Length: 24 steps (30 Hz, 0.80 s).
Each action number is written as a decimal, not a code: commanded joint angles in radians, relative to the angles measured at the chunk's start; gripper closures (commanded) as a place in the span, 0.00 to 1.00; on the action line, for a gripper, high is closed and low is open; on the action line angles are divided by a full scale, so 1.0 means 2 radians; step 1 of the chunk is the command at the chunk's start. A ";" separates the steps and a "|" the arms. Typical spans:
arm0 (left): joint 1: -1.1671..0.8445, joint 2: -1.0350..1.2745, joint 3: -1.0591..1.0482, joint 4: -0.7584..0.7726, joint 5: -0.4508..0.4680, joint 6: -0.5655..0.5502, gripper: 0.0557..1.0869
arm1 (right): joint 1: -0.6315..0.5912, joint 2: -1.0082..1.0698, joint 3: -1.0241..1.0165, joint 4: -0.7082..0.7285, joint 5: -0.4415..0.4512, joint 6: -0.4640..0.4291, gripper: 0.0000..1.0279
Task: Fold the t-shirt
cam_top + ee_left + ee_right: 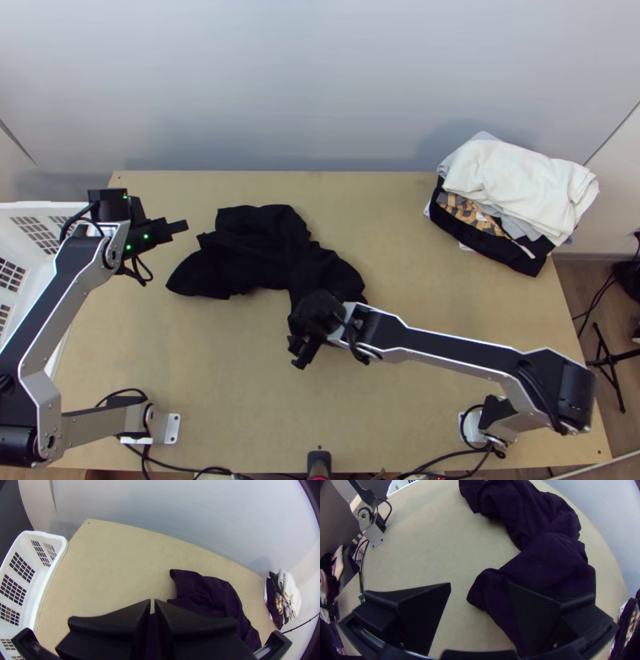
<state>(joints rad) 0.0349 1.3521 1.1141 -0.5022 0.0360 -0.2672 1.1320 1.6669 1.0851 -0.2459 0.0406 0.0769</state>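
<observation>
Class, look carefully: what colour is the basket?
The basket is white, seen best in the left wrist view.

The t-shirt (264,248), black, lies bunched and wrinkled in a crooked heap around the tabletop's (208,360) middle, nearer its left edge than its right.

a big, pale wall (320,80) stands behind the light wooden table (448,288), and brown floor (570,280) shows past the table's right edge.

My right claw (296,354) holds its fingers (423,616) spread wide, my right arm (456,350) stretched out behind it. Well apart from it, my left claw (184,226) hangs, fingers nearly meeting.
</observation>
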 commanded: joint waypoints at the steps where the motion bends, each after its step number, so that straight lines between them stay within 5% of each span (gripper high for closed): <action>1: 0.003 0.000 -0.006 0.010 0.000 0.007 0.84 | -0.002 0.037 0.020 -0.002 0.002 -0.008 0.27; 4: 0.003 0.000 -0.006 0.010 0.000 0.006 0.84 | -0.008 0.048 0.016 0.009 0.003 -0.009 0.45; 6: 0.003 -0.001 -0.008 0.010 0.000 0.005 0.84 | -0.015 0.056 0.014 0.016 0.006 -0.009 0.47; 8: 0.003 -0.004 -0.010 0.008 0.000 0.005 0.84 | -0.024 0.059 0.014 0.023 0.011 -0.009 0.75; 11: 0.004 -0.009 -0.016 0.008 0.000 0.006 0.84 | -0.038 0.062 0.016 0.047 0.022 -0.009 0.95; 18: 0.010 -0.009 -0.004 0.007 0.000 0.009 0.84 | -0.070 0.020 0.060 0.053 0.053 -0.008 0.97; 24: 0.007 -0.004 0.010 0.006 0.000 0.009 0.84 | -0.155 0.006 0.151 0.098 0.149 -0.008 0.97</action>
<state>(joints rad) 0.0517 1.3373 1.1103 -0.4873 0.0357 -0.2501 0.9668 1.7142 1.2423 -0.1253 0.1970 0.0597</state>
